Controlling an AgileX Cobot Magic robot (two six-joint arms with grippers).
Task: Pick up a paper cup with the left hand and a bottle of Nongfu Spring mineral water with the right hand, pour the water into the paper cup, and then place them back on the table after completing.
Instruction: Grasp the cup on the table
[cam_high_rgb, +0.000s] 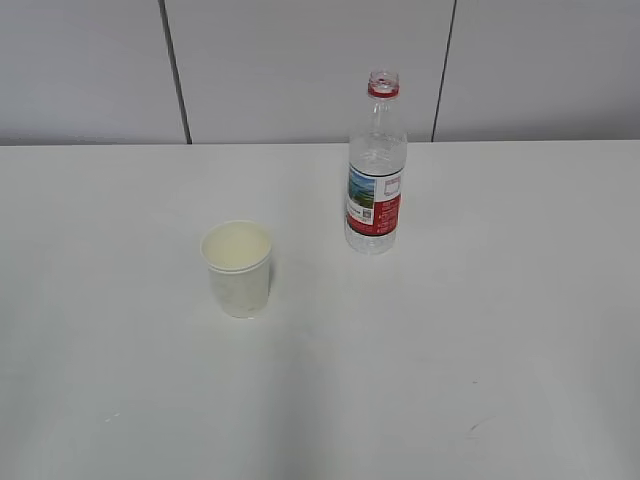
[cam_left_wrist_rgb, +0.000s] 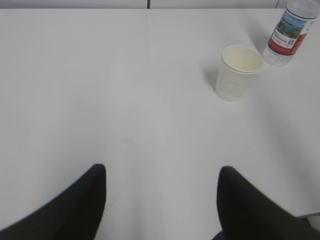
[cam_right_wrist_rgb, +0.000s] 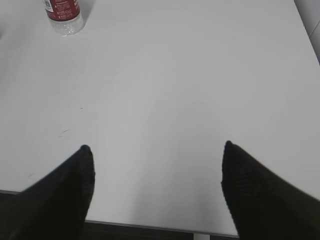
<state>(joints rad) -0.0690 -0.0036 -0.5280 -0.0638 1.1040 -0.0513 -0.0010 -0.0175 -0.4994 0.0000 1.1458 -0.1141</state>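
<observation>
Paper cup: the paper cup (cam_high_rgb: 237, 267) stands upright on the surface (cam_high_rgb: 480, 360), left of centre and a little nearer than the bottle; its mouth is open and the inside looks pale cream. In the left wrist view it sits at far right (cam_left_wrist_rgb: 238, 73), well ahead of the claw.
Bottle: the bottle (cam_high_rgb: 375, 170) stands upright to the right of the cup and farther back, apart from it. It is clear plastic with a red neck ring, no cap on its mouth, and a red, white and green label around the middle. Only its lower part shows in the left wrist view (cam_left_wrist_rgb: 289, 35) and in the right wrist view (cam_right_wrist_rgb: 63, 12).
Water: too clear to make out; I cannot tell the level in the bottle or whether any is in the cup.
Left claw: the left claw (cam_left_wrist_rgb: 162, 182) is partly open, its two black fingers (cam_left_wrist_rgb: 82, 200) at the near edge of the view with bare surface between them, holding nothing.
Right claw: the right claw (cam_right_wrist_rgb: 156, 165) is spread wide and empty, above the near edge of the surface, with the bottle far ahead to its left.
Surface: plain white, smooth, with a few faint scuff marks near the front right.
Wall: pale grey panels (cam_high_rgb: 300, 60) with dark seams behind the far edge.
</observation>
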